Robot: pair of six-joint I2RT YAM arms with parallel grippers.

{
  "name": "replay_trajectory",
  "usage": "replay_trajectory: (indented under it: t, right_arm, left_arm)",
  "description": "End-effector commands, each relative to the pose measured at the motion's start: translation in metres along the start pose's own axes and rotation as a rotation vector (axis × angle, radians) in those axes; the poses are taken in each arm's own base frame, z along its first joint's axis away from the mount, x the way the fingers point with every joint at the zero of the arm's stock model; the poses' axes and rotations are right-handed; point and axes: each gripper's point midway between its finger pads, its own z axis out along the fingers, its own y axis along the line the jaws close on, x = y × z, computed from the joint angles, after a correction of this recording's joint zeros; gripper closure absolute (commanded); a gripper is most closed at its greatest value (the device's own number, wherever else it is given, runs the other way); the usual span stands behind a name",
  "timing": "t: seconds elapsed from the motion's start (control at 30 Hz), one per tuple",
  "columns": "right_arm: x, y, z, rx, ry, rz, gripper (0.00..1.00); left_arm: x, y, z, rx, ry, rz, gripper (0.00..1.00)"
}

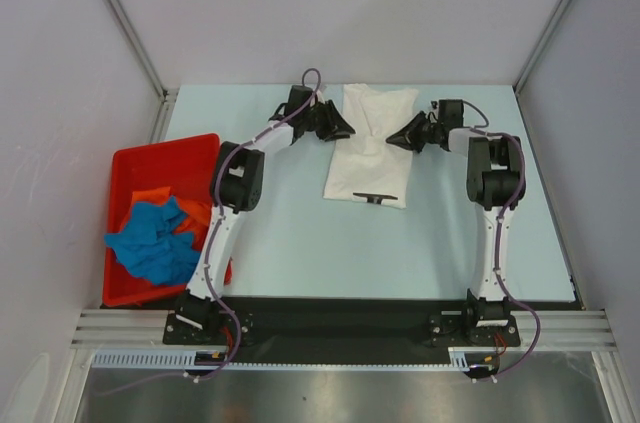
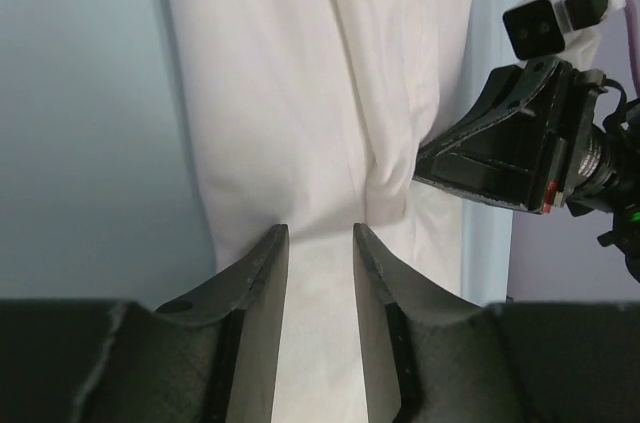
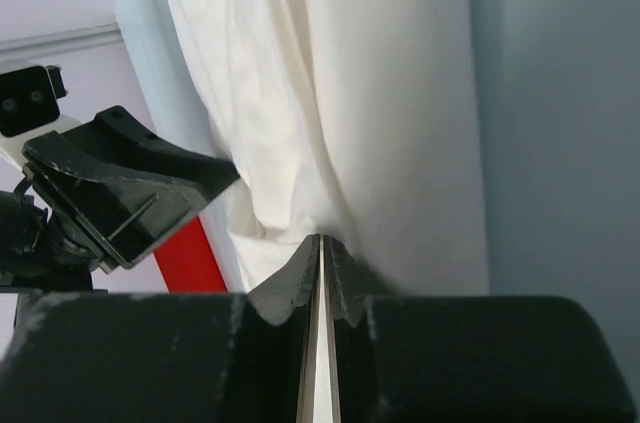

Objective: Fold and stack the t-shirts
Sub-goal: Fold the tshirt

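The white t-shirt (image 1: pixel 368 148) lies folded into a long strip at the middle back of the table, its small black graphic at the near hem. My left gripper (image 1: pixel 348 130) is at its left edge, and in the left wrist view it (image 2: pixel 320 231) stands open with white cloth (image 2: pixel 300 93) showing flat between the fingers. My right gripper (image 1: pixel 392 142) meets the shirt's right edge. In the right wrist view it (image 3: pixel 322 239) is shut, pinching a puckered fold of the shirt (image 3: pixel 330 73). A blue t-shirt (image 1: pixel 155 243) and an orange one (image 1: pixel 160 196) lie crumpled in the bin.
The red bin (image 1: pixel 165 148) stands at the table's left side, by the left arm. Grey walls with metal frame rails enclose the back and both sides. The two grippers face each other closely across the shirt.
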Motion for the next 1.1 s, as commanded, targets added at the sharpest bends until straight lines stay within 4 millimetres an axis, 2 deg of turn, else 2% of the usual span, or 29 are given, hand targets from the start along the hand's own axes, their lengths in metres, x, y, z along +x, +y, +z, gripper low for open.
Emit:
replay_trajectory:
  t: [0.0,0.03,0.1,0.13,0.17,0.2,0.23,0.27,0.3,0.33,0.37,0.4,0.43,0.47,0.5,0.53,0.57,0.6,0.63,0.67,0.73,0.83,0.87,0.9,0.93,0.97,1.07]
  right_arm:
    - [-0.016,-0.005,-0.002,0.031,-0.014,0.013,0.90]
    - [-0.037,-0.009,-0.017,0.035,-0.050,0.013,0.89]
    - [-0.041,-0.008,-0.031,0.065,-0.039,0.017,0.89]
    - [-0.049,-0.011,-0.042,0.082,-0.051,-0.014,0.87]
    - [-0.059,0.005,-0.055,0.087,-0.081,-0.051,0.86]
    - [-0.054,0.003,-0.066,0.132,-0.060,-0.038,0.83]
    - [-0.056,0.007,-0.075,0.153,-0.059,-0.088,0.74]
    - [-0.053,0.018,-0.092,0.192,-0.058,-0.101,0.69]
    - [-0.048,0.021,-0.099,0.210,-0.049,-0.112,0.65]
    - [-0.042,0.024,-0.106,0.224,-0.041,-0.121,0.55]
    - [-0.035,0.023,-0.113,0.246,-0.033,-0.138,0.49]
    - [-0.015,0.019,-0.123,0.263,0.000,-0.115,0.46]
    - [-0.004,0.019,-0.128,0.259,0.015,-0.109,0.41]
    - [0.009,0.018,-0.129,0.237,0.036,-0.100,0.40]
    - [0.032,0.014,-0.136,0.234,0.059,-0.083,0.40]
    - [0.048,0.009,-0.137,0.231,0.083,-0.072,0.40]
    - [0.059,0.010,-0.138,0.218,0.092,-0.089,0.39]
    - [0.075,0.009,-0.137,0.222,0.116,-0.098,0.39]
    - [0.096,-0.001,-0.143,0.239,0.137,-0.078,0.38]
    - [0.101,-0.001,-0.141,0.224,0.129,-0.087,0.37]
    - [0.129,-0.009,-0.144,0.212,0.150,-0.041,0.36]
    - [0.144,-0.011,-0.142,0.170,0.152,-0.021,0.35]
    - [0.151,-0.020,-0.140,0.167,0.153,-0.009,0.35]
    - [0.153,-0.022,-0.139,0.161,0.152,-0.003,0.35]
    - [0.164,-0.023,-0.134,0.164,0.177,-0.002,0.35]
    - [0.169,-0.032,-0.131,0.175,0.185,0.010,0.35]
    - [0.170,-0.038,-0.128,0.177,0.171,0.021,0.35]
  left_arm:
    - [-0.032,-0.017,-0.012,0.021,-0.029,0.050,0.62]
    - [-0.029,-0.012,-0.017,0.007,-0.023,0.048,0.60]
    - [-0.033,-0.014,-0.033,-0.032,-0.032,0.106,0.57]
    - [-0.039,-0.029,-0.048,-0.049,-0.048,0.146,0.54]
    - [-0.038,-0.031,-0.057,-0.075,-0.047,0.169,0.53]
    - [-0.034,-0.027,-0.064,-0.120,-0.041,0.201,0.51]
    - [-0.040,-0.050,-0.084,-0.115,-0.067,0.239,0.45]
    - [-0.023,-0.036,-0.088,-0.149,-0.033,0.218,0.43]
    - [-0.018,-0.038,-0.096,-0.163,-0.034,0.234,0.42]
    - [-0.011,-0.036,-0.103,-0.181,-0.030,0.240,0.38]
    - [0.006,-0.032,-0.116,-0.207,-0.008,0.238,0.35]
    - [0.016,-0.028,-0.121,-0.225,0.012,0.264,0.34]
    - [0.038,-0.011,-0.125,-0.265,0.060,0.246,0.32]
    - [0.046,-0.015,-0.136,-0.264,0.075,0.250,0.32]
    - [0.057,-0.013,-0.139,-0.262,0.098,0.253,0.31]
    - [0.077,-0.004,-0.143,-0.264,0.140,0.228,0.31]
    - [0.083,-0.009,-0.147,-0.246,0.145,0.227,0.31]
    - [0.094,-0.009,-0.147,-0.243,0.169,0.212,0.31]
    - [0.107,-0.003,-0.148,-0.248,0.197,0.192,0.30]
    - [0.114,-0.003,-0.148,-0.247,0.209,0.182,0.30]
    - [0.128,-0.004,-0.145,-0.247,0.234,0.143,0.30]
    - [0.144,0.003,-0.143,-0.286,0.252,0.075,0.31]
    - [0.146,0.012,-0.145,-0.331,0.240,0.065,0.32]
    - [0.148,0.014,-0.145,-0.338,0.238,0.035,0.32]
    - [0.151,0.017,-0.144,-0.343,0.238,0.020,0.32]
    - [0.153,0.020,-0.143,-0.346,0.238,0.008,0.32]
    - [0.162,0.027,-0.136,-0.342,0.254,-0.064,0.33]
